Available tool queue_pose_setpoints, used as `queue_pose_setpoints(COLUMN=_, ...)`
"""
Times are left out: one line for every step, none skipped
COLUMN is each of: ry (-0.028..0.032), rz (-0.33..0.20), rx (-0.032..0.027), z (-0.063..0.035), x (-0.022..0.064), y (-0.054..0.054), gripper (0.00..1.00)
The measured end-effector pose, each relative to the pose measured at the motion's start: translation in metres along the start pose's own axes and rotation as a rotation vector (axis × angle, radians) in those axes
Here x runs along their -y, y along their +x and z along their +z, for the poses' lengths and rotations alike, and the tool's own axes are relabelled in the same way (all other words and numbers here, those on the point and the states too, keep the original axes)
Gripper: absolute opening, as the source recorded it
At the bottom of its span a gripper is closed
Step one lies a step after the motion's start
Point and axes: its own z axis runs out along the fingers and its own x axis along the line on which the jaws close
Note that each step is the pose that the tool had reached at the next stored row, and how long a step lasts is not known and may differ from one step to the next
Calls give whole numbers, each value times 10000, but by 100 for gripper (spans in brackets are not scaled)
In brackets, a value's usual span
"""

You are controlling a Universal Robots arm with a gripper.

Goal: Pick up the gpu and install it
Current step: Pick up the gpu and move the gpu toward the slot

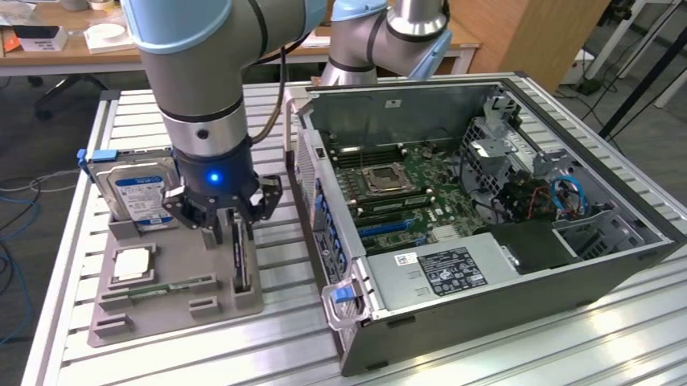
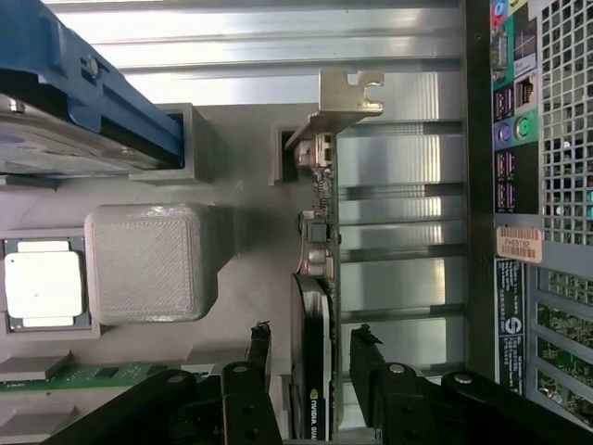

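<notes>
The gpu (image 1: 241, 259) is stood on edge in a slot of the grey holder tray (image 1: 150, 318), lower left of the exterior view, so both faces can be reached; the gripper (image 1: 232, 229) is placed astride it, jaws spread, nothing held; NVIDIA lettering is read on the shroud; the hard drive (image 1: 140, 197) label is illegible

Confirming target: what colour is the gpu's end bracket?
Silver; the gpu bracket shows best in the wrist view.
</notes>
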Motion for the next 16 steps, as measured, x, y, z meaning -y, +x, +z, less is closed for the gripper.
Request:
queue_pose_setpoints(ry=4, rz=-1, rx=1, z=8, x=2, y=1, gripper=47)
queue_pose_setpoints(ry=6, rz=-1, rx=4, z=19, x=4, y=3, gripper=47)
queue_pose_setpoints(ry=10, rz=-1, rx=6, z=28, x=6, y=4, gripper=47)
queue_pose_setpoints(ry=13, rz=-2, rx=8, z=38, x=6, y=4, gripper=47)
queue_pose_setpoints(ry=18, rz=-3, rx=10, z=49, x=7, y=4, gripper=47)
queue_pose_setpoints(ry=23, rz=-3, rx=11, z=59, x=8, y=5, gripper=47)
queue_pose_setpoints(ry=29, rz=-3, rx=12, z=69, x=8, y=6, gripper=47)
queue_pose_setpoints(ry=34, rz=-2, rx=14, z=80, x=9, y=6, gripper=47)
queue_pose_setpoints(ry=41, rz=-2, rx=15, z=89, x=9, y=7, gripper=47)
queue_pose_setpoints(ry=49, rz=-3, rx=17, z=100, x=9, y=7, gripper=47)
queue_pose_setpoints(ry=58, rz=-3, rx=18, z=108, x=10, y=7, gripper=47)
queue_pose_setpoints(ry=69, rz=-3, rx=19, z=115, x=10, y=8, gripper=47)
queue_pose_setpoints(ry=81, rz=-4, rx=20, z=123, x=10, y=8, gripper=47)
queue_pose_setpoints(ry=90, rz=-4, rx=21, z=130, x=10, y=8, gripper=47)
queue_pose_setpoints(ry=98, rz=-5, rx=22, z=137, x=10, y=8, gripper=47)
queue_pose_setpoints(ry=105, rz=-5, rx=21, z=142, x=10, y=8, gripper=47)
